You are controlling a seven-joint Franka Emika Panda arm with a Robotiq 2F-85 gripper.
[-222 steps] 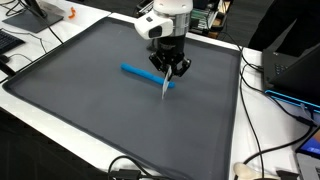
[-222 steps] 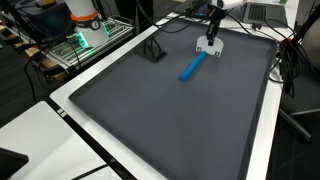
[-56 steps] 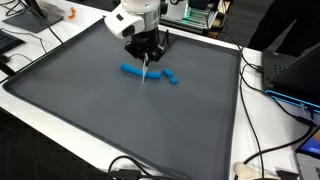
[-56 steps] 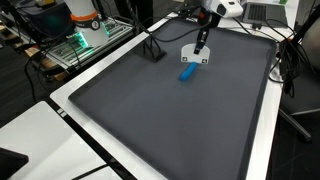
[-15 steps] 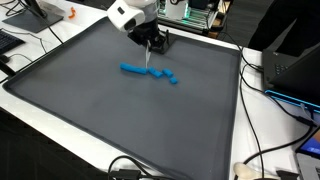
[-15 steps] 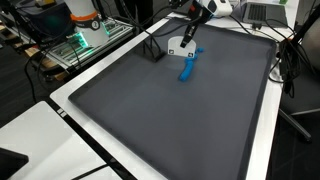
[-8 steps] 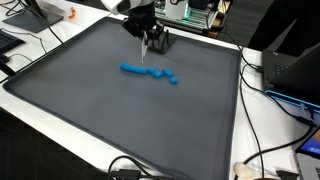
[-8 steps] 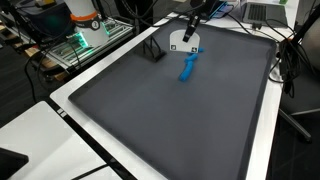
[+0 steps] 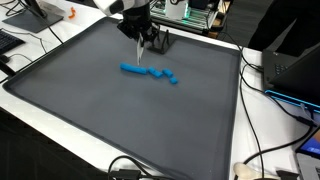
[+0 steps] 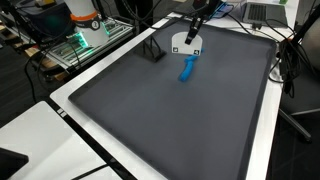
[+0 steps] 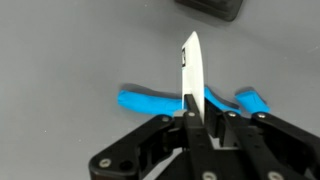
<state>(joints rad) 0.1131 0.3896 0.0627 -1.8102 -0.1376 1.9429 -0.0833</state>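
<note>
The gripper (image 11: pixel 200 122) is clamped on a white knife (image 11: pixel 190 70) that hangs clear above the blue clay strip (image 9: pixel 140 70), which lies on the dark mat (image 9: pixel 90 120) towards its far edge. For a clean cut, I judge the blade should meet the strip square and upright, pressed straight down. The clay looks soft and matte, a slim bar with small pieces (image 9: pixel 172 77) at one end; the blade is thin, flat and rigid

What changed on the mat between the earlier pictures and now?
The gripper, shut on the white knife throughout, rose from the blue strip and drew back toward the far edge of the mat. The strip, whole at first, now has small pieces cut off one end. The black stand stayed put.
</note>
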